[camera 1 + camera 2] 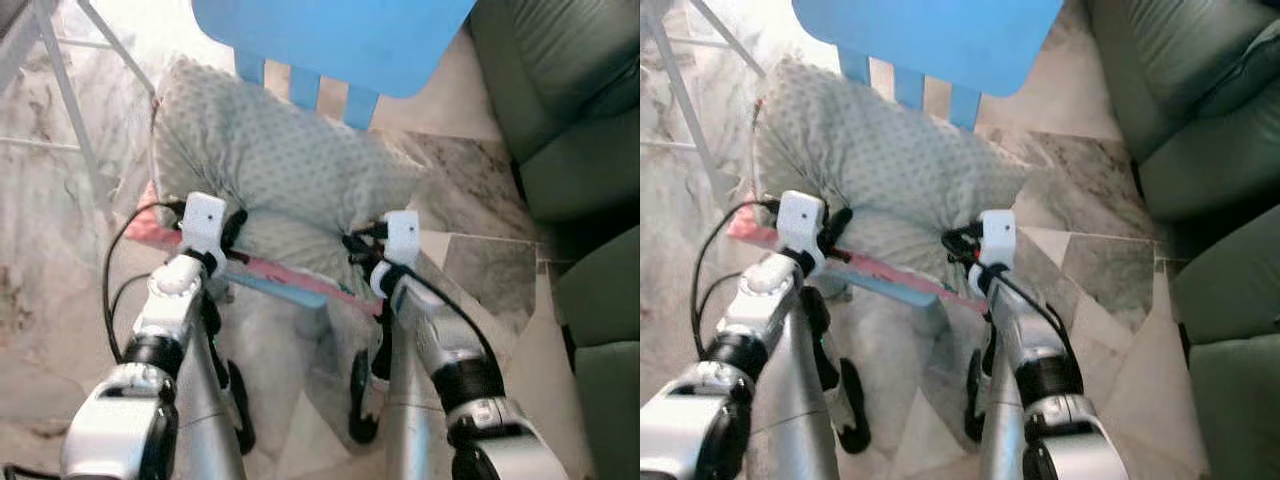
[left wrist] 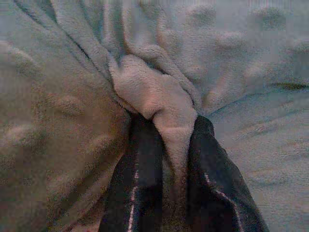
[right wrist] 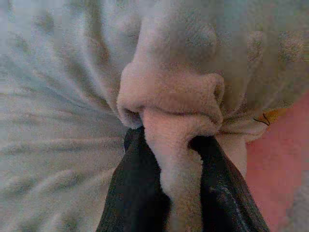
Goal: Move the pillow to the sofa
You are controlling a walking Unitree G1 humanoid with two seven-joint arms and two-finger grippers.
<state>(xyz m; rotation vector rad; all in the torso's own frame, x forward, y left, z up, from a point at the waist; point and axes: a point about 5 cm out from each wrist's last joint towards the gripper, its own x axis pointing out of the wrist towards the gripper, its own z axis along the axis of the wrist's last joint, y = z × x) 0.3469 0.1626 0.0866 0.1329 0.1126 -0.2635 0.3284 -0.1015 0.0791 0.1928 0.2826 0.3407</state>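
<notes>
We have the pale grey-green dotted fleece pillow (image 1: 270, 170) pinched at both near corners. It sits on the seat of a small chair with a blue slatted plastic backrest (image 1: 335, 40) and a light blue seat edge (image 1: 290, 275), and it leans against the backrest slats.

Our left gripper (image 1: 222, 232) is at the pillow's near-left corner. In the left wrist view both black fingers (image 2: 140, 183) are closed down on a bunched fold of fleece, with only that fold between them.

Our right gripper (image 1: 362, 243) is at the near-right corner. In the right wrist view its fingers (image 3: 133, 188) are clamped on a thick roll of the same fabric, with the pink thing under the pillow just beside it.

Both silver arms reach forward from below. Black cables loop off each wrist.

The dark green leather sofa (image 1: 560, 130) is on our right, apart from the chair, with white-grey marble tile floor (image 1: 470, 180) between them. The pillow isn't touching the sofa. A white metal rack frame (image 1: 65, 90) stands on our left, near the chair.

No containers seen. The chair seat carries just the pillow and a flat pink thing under it.
</notes>
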